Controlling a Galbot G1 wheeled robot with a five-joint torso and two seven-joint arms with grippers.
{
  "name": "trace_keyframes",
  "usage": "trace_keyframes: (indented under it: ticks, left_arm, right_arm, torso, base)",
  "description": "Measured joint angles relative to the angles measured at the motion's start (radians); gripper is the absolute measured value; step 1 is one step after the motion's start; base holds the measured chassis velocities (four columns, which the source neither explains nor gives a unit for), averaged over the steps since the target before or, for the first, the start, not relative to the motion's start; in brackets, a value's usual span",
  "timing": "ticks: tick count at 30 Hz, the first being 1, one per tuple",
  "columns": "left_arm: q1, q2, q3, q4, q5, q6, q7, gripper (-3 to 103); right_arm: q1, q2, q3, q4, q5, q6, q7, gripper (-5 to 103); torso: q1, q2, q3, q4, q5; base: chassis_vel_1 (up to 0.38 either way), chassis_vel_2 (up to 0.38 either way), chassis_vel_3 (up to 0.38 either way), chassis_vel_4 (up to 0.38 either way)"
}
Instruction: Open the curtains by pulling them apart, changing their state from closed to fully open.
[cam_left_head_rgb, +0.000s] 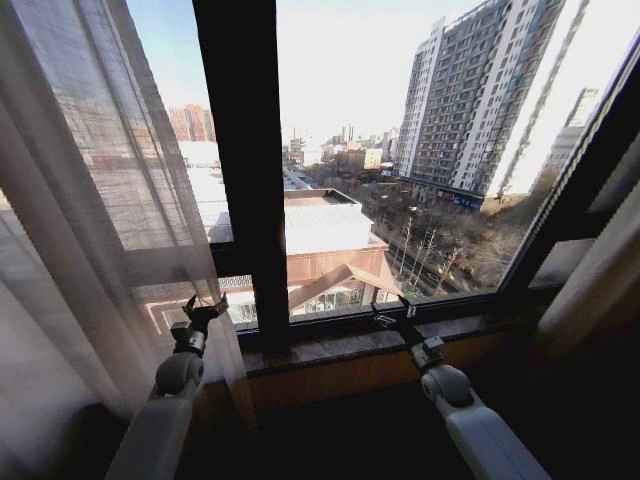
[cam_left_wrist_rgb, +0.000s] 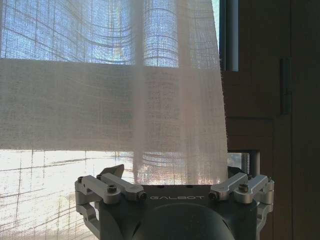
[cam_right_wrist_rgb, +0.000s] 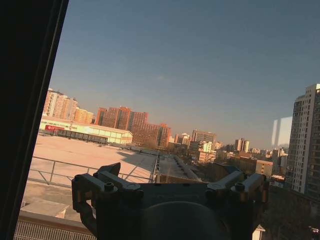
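Observation:
The curtains are sheer cream pleated panels. The left curtain panel (cam_left_head_rgb: 90, 200) is drawn to the left side of the window, and its inner edge hangs down beside my left gripper (cam_left_head_rgb: 205, 306). That gripper is open, with its fingers spread at the fabric's inner edge. In the left wrist view, the curtain (cam_left_wrist_rgb: 125, 100) hangs close in front of the left gripper (cam_left_wrist_rgb: 175, 187), and its edge falls between the spread finger links. The right curtain panel (cam_left_head_rgb: 600, 290) is bunched at the far right. My right gripper (cam_left_head_rgb: 392, 314) is open near the sill, away from any fabric, and the right wrist view has this gripper (cam_right_wrist_rgb: 170, 187) facing bare glass.
A thick dark window post (cam_left_head_rgb: 245, 170) stands between the two arms. A brown stone sill (cam_left_head_rgb: 330, 347) runs below the glass. A dark frame with a hinge (cam_left_wrist_rgb: 260, 100) lies beside the left curtain's edge. City buildings lie beyond the glass.

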Motion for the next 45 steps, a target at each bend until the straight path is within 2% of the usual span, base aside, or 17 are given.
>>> trace_keyframes:
  ticks: [3, 7, 21, 25, 26, 28, 29, 31, 34, 41, 43, 45]
  left_arm:
    - [0.064, -0.008, -0.039, -0.033, 0.003, -0.027, 0.002, 100]
    - [0.116, -0.010, -0.071, -0.062, 0.006, -0.029, -0.011, 100]
    - [0.163, -0.007, -0.104, -0.072, -0.002, -0.028, -0.005, 101]
    - [0.164, -0.002, -0.111, -0.071, -0.007, -0.028, -0.002, 97]
    - [0.164, 0.005, -0.115, -0.066, -0.015, -0.029, -0.001, 89]
    - [0.163, 0.007, -0.116, -0.064, -0.019, -0.029, 0.000, 89]
    - [0.161, 0.013, -0.116, -0.060, -0.029, -0.030, 0.003, 86]
    - [0.158, 0.019, -0.116, -0.056, -0.036, -0.033, 0.005, 93]
    - [0.156, 0.024, -0.118, -0.055, -0.042, -0.034, 0.007, 94]
    - [0.160, 0.050, -0.129, -0.050, -0.050, -0.034, 0.009, 94]
    - [0.160, 0.051, -0.131, -0.049, -0.050, -0.034, 0.011, 97]
    - [0.160, 0.051, -0.133, -0.049, -0.050, -0.035, 0.018, 94]
  right_arm:
    - [0.000, 0.000, 0.000, 0.000, 0.000, 0.000, 0.000, 100]
    - [0.000, 0.000, 0.000, 0.000, 0.000, 0.000, 0.000, 100]
    - [0.000, 0.000, 0.000, 0.000, 0.000, 0.000, 0.000, 100]
    - [0.000, 0.000, 0.000, 0.000, 0.000, 0.000, 0.000, 100]
    - [0.000, 0.000, 0.000, 0.000, 0.000, 0.000, 0.000, 100]
    - [0.000, 0.000, 0.000, 0.000, 0.000, 0.000, 0.000, 100]
    - [0.000, 0.000, 0.000, 0.000, 0.000, 0.000, 0.000, 100]
    - [0.000, 0.000, 0.000, 0.000, 0.000, 0.000, 0.000, 100]
    - [0.000, 0.000, 0.000, 0.000, 0.000, 0.000, 0.000, 100]
    - [0.000, 0.000, 0.000, 0.000, 0.000, 0.000, 0.000, 100]
    - [0.000, 0.000, 0.000, 0.000, 0.000, 0.000, 0.000, 100]
    - [0.000, 0.000, 0.000, 0.000, 0.000, 0.000, 0.000, 100]
  torso:
    - [0.000, 0.000, 0.000, 0.0003, -0.0003]
    - [0.000, 0.000, 0.000, 0.0004, -0.0002]
    - [0.000, 0.000, 0.000, 0.0000, -0.0001]
    - [0.000, 0.000, 0.000, 0.0002, -0.0001]
    - [0.000, 0.000, 0.000, 0.0002, -0.0001]
    - [0.000, 0.000, 0.000, 0.0003, -0.0002]
    - [0.000, 0.000, 0.000, 0.0002, -0.0001]
    - [0.000, 0.000, 0.000, 0.0001, -0.0002]
    - [0.000, 0.000, 0.000, 0.0001, -0.0001]
    - [0.000, 0.000, 0.000, 0.0003, -0.0001]
    - [0.000, 0.000, 0.000, 0.0003, -0.0001]
    - [0.000, 0.000, 0.000, 0.0003, -0.0001]
  base:
    - [0.000, 0.000, 0.000, 0.000]
    - [0.000, 0.000, 0.000, 0.000]
    - [0.000, 0.000, 0.000, 0.000]
    - [0.000, 0.000, 0.000, 0.000]
    - [0.000, 0.000, 0.000, 0.000]
    - [0.000, 0.000, 0.000, 0.000]
    - [0.000, 0.000, 0.000, 0.000]
    - [0.000, 0.000, 0.000, 0.000]
    - [0.000, 0.000, 0.000, 0.000]
    - [0.000, 0.000, 0.000, 0.000]
    - [0.000, 0.000, 0.000, 0.000]
    - [0.000, 0.000, 0.000, 0.000]
